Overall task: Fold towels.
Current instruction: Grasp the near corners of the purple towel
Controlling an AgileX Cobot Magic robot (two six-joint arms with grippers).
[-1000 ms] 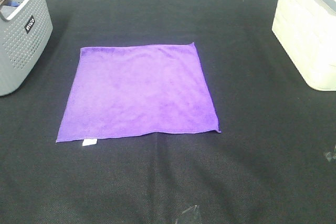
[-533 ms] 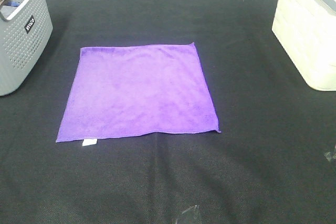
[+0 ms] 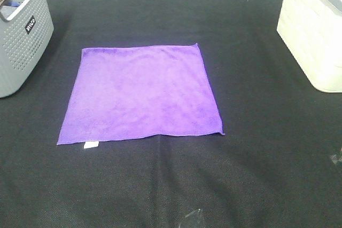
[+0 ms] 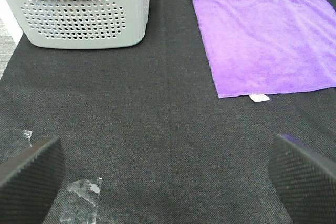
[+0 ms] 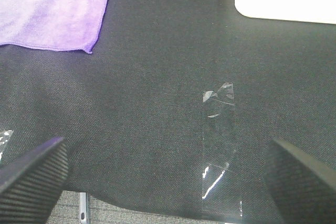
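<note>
The purple towel [image 3: 140, 94] lies flat and unfolded on the black table cloth [image 3: 256, 148], with its small white tag [image 3: 91, 144] at the near left corner. It also shows in the left wrist view [image 4: 268, 40] and its near right corner shows in the right wrist view [image 5: 52, 9]. My left gripper [image 4: 168, 177] is open and empty, well short of the towel's tag corner. My right gripper [image 5: 168, 179] is open and empty, near the table's front edge, apart from the towel. Neither gripper shows in the exterior high view.
A grey perforated basket [image 3: 21, 30] with cloths inside stands at the back left, also in the left wrist view [image 4: 84, 11]. A cream white bin [image 3: 315, 30] stands at the back right. Clear tape strips [image 5: 218, 145] stick to the cloth near the front.
</note>
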